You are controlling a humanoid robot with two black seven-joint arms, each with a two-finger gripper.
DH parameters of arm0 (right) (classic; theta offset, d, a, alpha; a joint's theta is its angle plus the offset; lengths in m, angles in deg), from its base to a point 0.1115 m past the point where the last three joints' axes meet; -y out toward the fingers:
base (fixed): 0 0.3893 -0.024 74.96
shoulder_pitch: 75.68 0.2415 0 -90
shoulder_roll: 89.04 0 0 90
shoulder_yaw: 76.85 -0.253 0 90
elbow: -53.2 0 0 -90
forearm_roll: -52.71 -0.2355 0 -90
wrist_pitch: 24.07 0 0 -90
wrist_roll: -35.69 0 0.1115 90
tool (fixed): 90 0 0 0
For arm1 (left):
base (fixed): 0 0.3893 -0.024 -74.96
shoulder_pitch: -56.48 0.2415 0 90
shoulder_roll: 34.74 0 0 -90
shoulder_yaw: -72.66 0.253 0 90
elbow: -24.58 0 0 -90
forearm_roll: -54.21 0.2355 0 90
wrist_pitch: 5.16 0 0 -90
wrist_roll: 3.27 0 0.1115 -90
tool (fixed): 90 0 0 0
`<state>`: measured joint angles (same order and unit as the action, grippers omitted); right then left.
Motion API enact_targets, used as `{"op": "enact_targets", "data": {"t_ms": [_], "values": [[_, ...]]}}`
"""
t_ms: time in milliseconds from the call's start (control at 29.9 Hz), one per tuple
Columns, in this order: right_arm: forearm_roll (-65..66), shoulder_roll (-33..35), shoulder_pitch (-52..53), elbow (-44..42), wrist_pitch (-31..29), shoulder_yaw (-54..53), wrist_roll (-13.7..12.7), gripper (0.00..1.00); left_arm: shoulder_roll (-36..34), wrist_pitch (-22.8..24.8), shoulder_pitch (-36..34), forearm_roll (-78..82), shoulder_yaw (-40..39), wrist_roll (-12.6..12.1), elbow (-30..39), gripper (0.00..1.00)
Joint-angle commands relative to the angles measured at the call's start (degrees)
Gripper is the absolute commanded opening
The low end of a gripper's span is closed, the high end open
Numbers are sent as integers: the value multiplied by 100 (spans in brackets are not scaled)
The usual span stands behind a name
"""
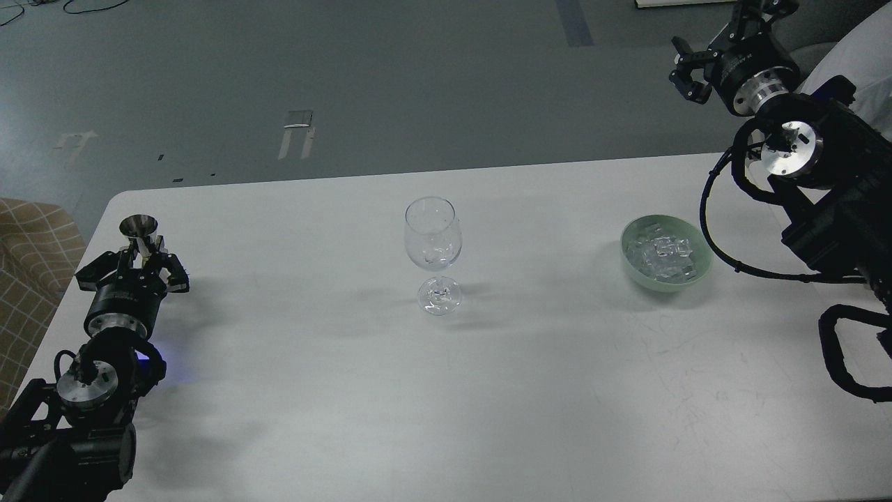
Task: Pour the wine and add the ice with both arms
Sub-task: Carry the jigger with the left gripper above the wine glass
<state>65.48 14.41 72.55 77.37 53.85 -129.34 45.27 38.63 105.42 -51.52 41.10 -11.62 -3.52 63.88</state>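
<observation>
A clear wine glass (433,233) stands upright at the table's middle, with nothing in its bowl. I cannot make out the wine. A pale green bowl (700,245) at the right holds a heap of ice (663,255). My left gripper (141,252) is at the table's left edge, shut on a small metal cone-shaped cup (138,228) that it holds upright. My right gripper (687,67) is raised high beyond the table's far right corner, open and empty.
The white table (446,390) spans the view, with grey floor behind it. A checked beige cushion (31,244) sits off the left edge. My right arm's thick links and looping black cables (829,230) hang over the table's right side near the bowl.
</observation>
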Motion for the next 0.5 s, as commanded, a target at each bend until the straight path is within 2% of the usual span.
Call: {"op": "enact_targets", "data": {"t_ms": [0,167,267,334,468], "values": [[-2,0,4,0,4,55,0,100,2,-1,-11,-7,-9,8,253,27],[-2,35,4,0,4,55,0,100,-16,-211,-20,-7,-1,-10,963,22],[-2,44,-5,0,4,55,9,100,10,-641,-20,-7,-1,-10,1447,21],[-2,114,-5,9,4,55,0,100,46,-1141,-20,1,8,-19,1754,20],[-2,228,-14,0,-5,55,0,100,81,-1223,-20,2,8,-45,2019,19]]}}
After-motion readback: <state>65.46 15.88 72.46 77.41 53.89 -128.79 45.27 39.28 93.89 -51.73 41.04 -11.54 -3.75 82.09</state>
